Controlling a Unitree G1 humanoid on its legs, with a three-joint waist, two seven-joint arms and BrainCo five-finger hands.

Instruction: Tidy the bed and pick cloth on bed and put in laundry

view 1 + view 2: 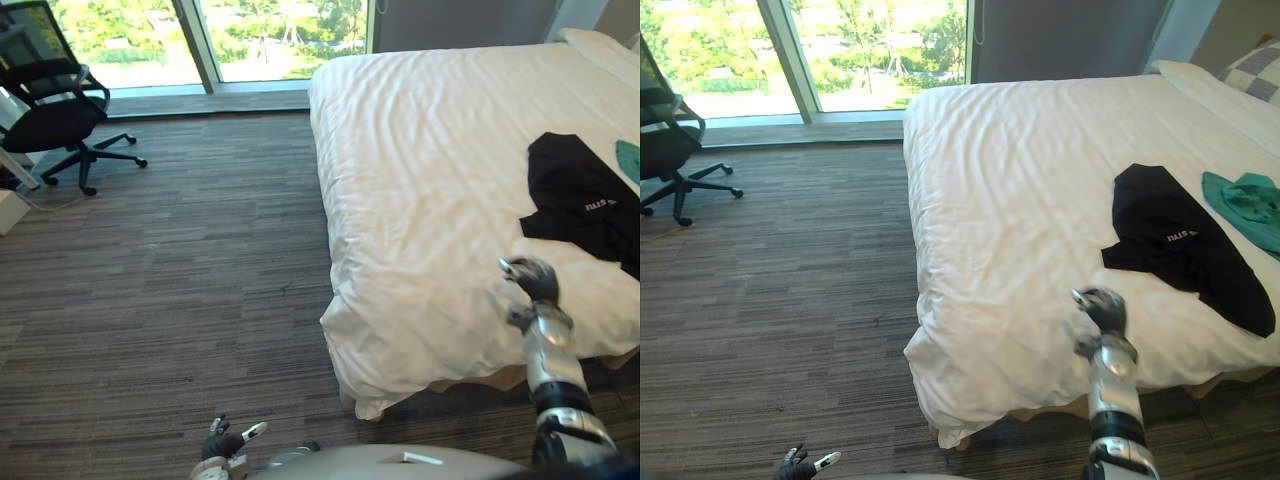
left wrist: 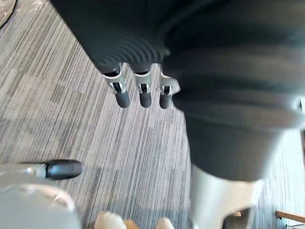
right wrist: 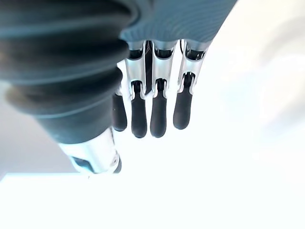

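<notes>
Black cloth (image 1: 1170,235) is lying on the bed (image 1: 1020,180), long axis slanting toward the near right edge, right robot hand (image 1: 1105,308) hovering released nearby

The right forearm (image 1: 553,372) rises from the near right, steeply upright, and carries the right hand (image 1: 537,281) raised ahead of the body. Its fingers (image 3: 159,114) are straight, side by side, and hold nothing. The left hand (image 1: 222,443) hangs low at the near left, fingers (image 2: 144,98) relaxed, thumb (image 2: 62,169) held apart, empty.
</notes>
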